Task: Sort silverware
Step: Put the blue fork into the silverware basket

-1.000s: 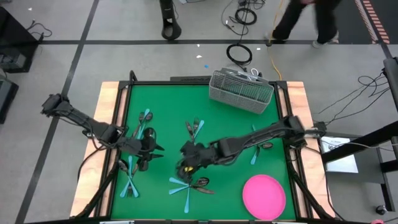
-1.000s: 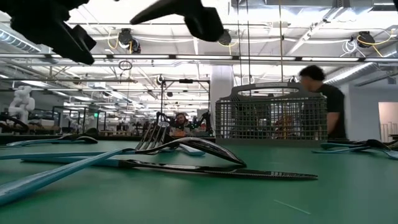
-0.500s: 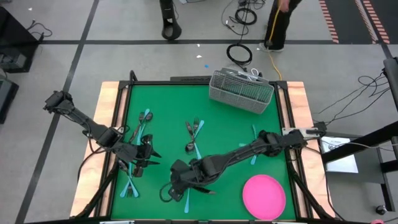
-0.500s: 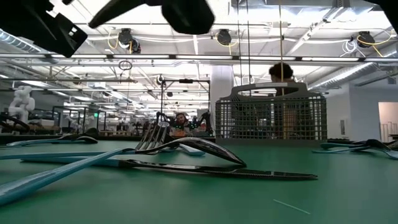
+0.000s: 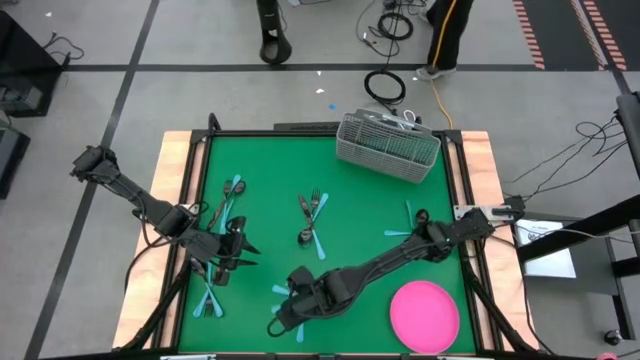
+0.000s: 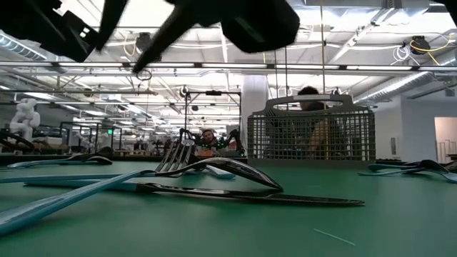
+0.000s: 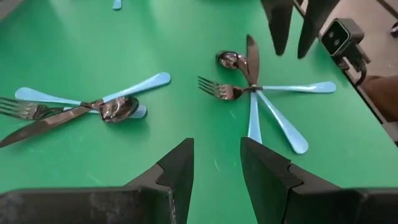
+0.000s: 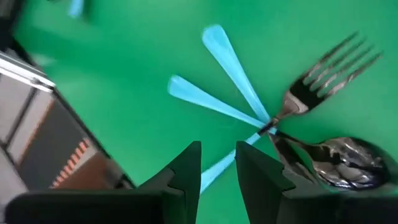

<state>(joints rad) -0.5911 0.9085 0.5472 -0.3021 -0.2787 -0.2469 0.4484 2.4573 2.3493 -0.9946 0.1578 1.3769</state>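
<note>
The silverware, forks, spoons and knives with light blue handles, lies in small crossed clusters on the green mat. One cluster of a fork, a spoon and a knife lies near the table's front edge. My right gripper hangs above it, pointing steeply down and open by a narrow gap; its fingers touch nothing. My left gripper stands open over bare mat at the table's left, beside another cluster. More clusters lie farther back.
A grey wire-mesh caddy stands at the far edge, right of centre. A pink round plate lies at the near right. My right arm stretches low across the mat from the right. A person walks behind the caddy.
My right gripper has swung from the middle of the mat toward the near edge and sunk lower, rolling about its own axis as it went; it now hangs over the front cluster. The person behind the table has walked toward the left.
</note>
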